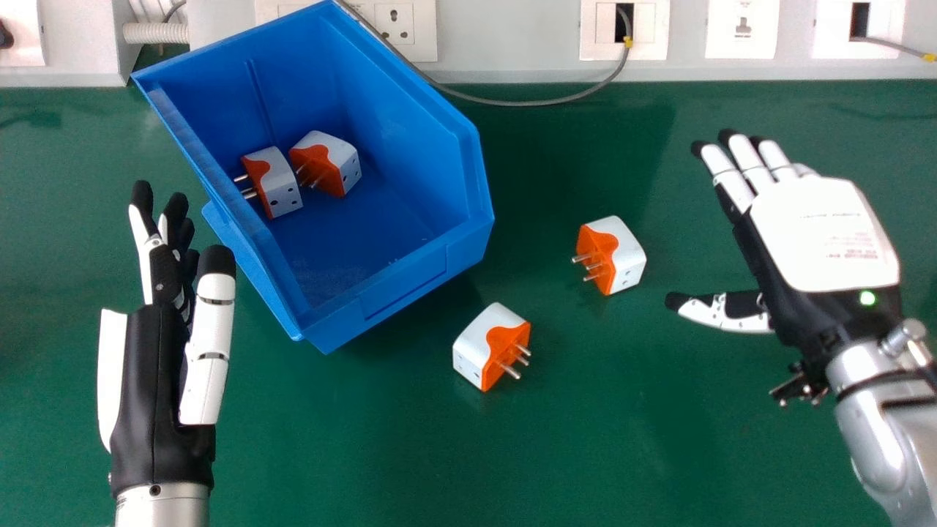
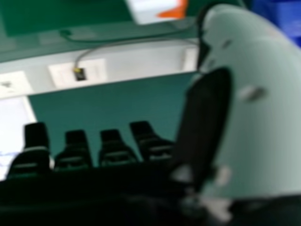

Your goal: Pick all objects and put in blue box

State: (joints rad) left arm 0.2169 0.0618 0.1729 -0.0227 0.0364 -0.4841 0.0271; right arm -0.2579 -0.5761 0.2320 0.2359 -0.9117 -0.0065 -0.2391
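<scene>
The head view's top edge clipped the blue box (image 1: 410, 289), and its bottom edge cut off the left forearm (image 1: 162, 506). The left hand's (image 1: 152, 373) fingers partly hid one another. Print on the right hand (image 1: 823, 241) was too small to read. In the right hand view, a plug adapter (image 2: 157, 10) (which one, I couldn't tell) was blurred and cut off, the thumb (image 2: 263, 122) blurred too.

Before me spreads a glossy green tabletop (image 1: 703, 454), softly reflecting light. Along its far edge I see a pale wall panel (image 1: 512, 66) with white socket plates (image 1: 424, 33) and a looping grey cable (image 1: 538, 102).
</scene>
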